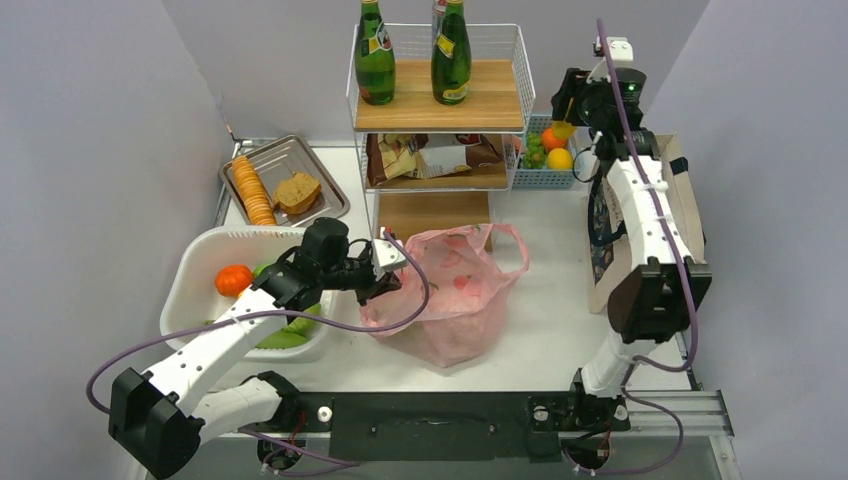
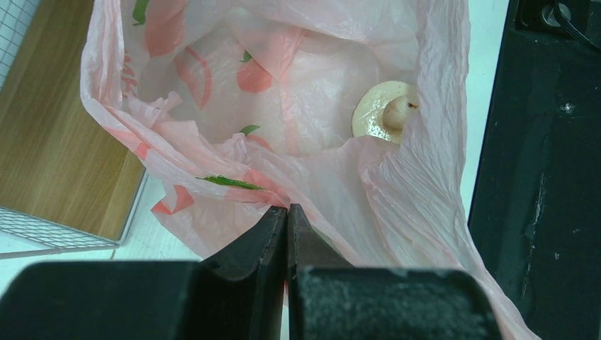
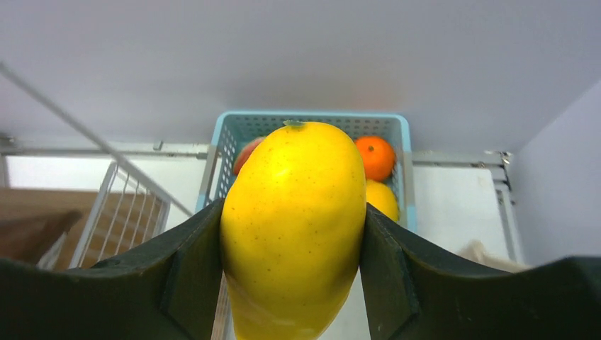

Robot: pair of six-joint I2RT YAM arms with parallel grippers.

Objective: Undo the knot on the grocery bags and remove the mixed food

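Note:
The pink grocery bag (image 1: 455,295) lies open in the middle of the table, its loop handles (image 1: 512,248) loose; no knot shows. My left gripper (image 1: 385,268) is shut on the bag's near-left rim (image 2: 234,166) and holds the mouth open. In the left wrist view (image 2: 287,210) a tan mushroom (image 2: 386,113) lies inside the bag. My right gripper (image 1: 563,115) is at the back right, shut on a yellow mango (image 3: 294,227), above the blue basket (image 3: 312,120). The mango also shows in the top view (image 1: 563,130).
The blue basket (image 1: 530,180) holds oranges and green fruit. A white tub (image 1: 195,270) with an orange and green items stands left. A metal tray (image 1: 320,165) of biscuits is behind it. A wire shelf (image 1: 440,105) carries two green bottles. A beige canvas tote (image 1: 690,215) stands right.

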